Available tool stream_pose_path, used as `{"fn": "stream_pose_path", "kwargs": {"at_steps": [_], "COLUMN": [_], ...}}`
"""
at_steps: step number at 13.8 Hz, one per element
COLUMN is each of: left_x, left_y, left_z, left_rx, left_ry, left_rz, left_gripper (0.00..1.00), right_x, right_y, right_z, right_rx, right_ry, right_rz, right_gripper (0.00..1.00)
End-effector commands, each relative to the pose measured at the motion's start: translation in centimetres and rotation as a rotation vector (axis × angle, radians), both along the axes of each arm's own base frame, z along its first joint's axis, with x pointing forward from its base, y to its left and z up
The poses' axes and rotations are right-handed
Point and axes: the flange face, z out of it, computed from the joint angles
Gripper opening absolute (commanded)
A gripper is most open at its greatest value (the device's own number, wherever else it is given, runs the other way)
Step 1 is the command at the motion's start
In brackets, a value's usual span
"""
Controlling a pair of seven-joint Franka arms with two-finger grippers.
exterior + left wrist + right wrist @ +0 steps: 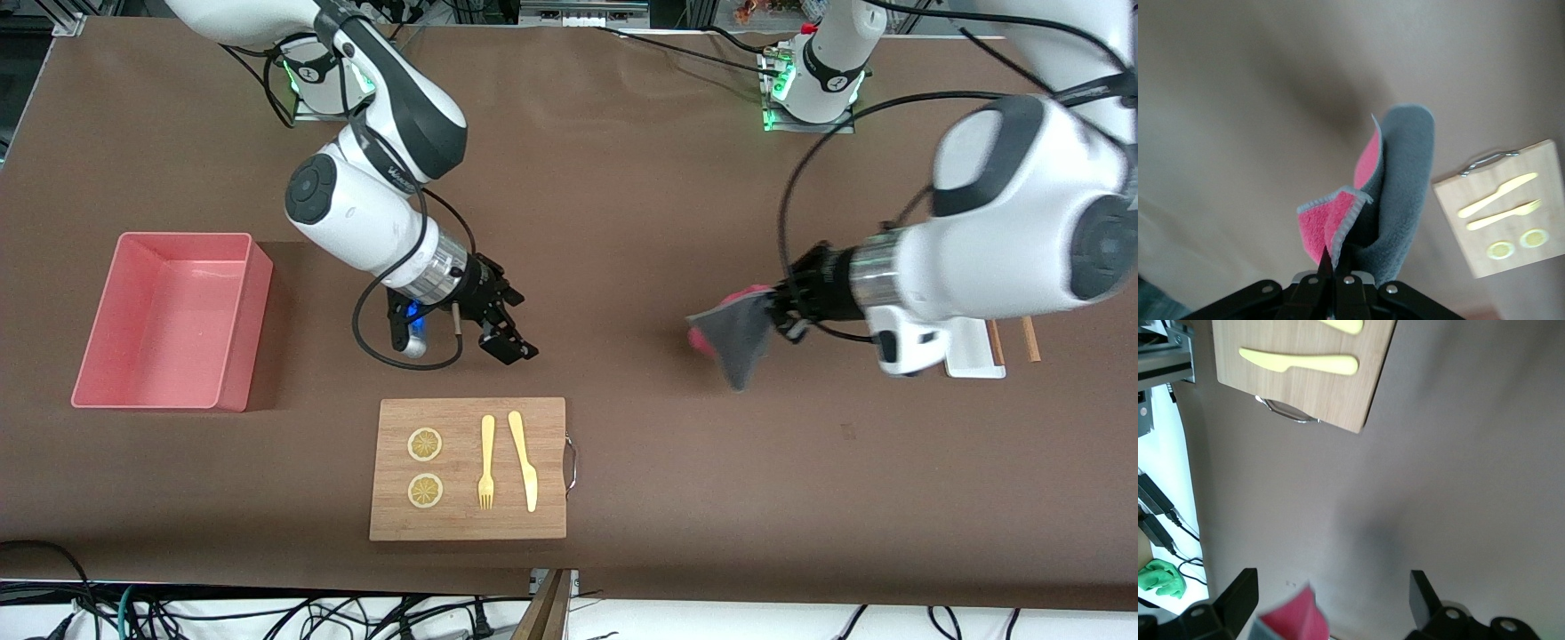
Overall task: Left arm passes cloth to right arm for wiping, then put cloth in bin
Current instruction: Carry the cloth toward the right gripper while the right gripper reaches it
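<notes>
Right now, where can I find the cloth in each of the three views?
Front view: the cloth hangs from the shut left claw, above bare table.
Left wrist view: it fills the centre, pinched in that claw.
Right wrist view: only a pink corner shows, between the open right claw's fingers.
Shared landmark: the wooden cutting board.

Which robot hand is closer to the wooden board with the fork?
The right. The right end effector hangs open just above the board's edge nearest the robots. The left end effector, shut on the cloth, is toward the left arm's end of the table.
</notes>
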Motion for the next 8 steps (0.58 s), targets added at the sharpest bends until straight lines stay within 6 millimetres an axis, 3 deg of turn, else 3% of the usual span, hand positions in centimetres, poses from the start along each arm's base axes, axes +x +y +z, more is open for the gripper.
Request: {"fn": "stream_pose_path", "kwargs": {"at_steps": [1, 4, 8], "left_x": [0.3, -0.1, -1.1], "left_y": [-4.0, -7.7, -9.7], "left_z": [-0.9, -1.5, -1.3], "left_rx": [-0.038, -0.084, -0.115], "left_ry": [0.017, 0.012, 0.030], "left_rz": [0.165, 0.216, 0.197], "left_gripper": [0.00, 0.00, 0.00], "right_x": [-0.2, -0.5, -0.5], "right_y": [1.2, 2.3, 2.9], "right_z": [-0.4, -1.1, -1.4], "right_rx": [0.031, 0.058, 0.090], "right_ry": [0.017, 0.039, 0.041], "right_rz": [-0.019, -0.070, -0.129], "right_gripper": [1.00, 1.00, 1.00]}}
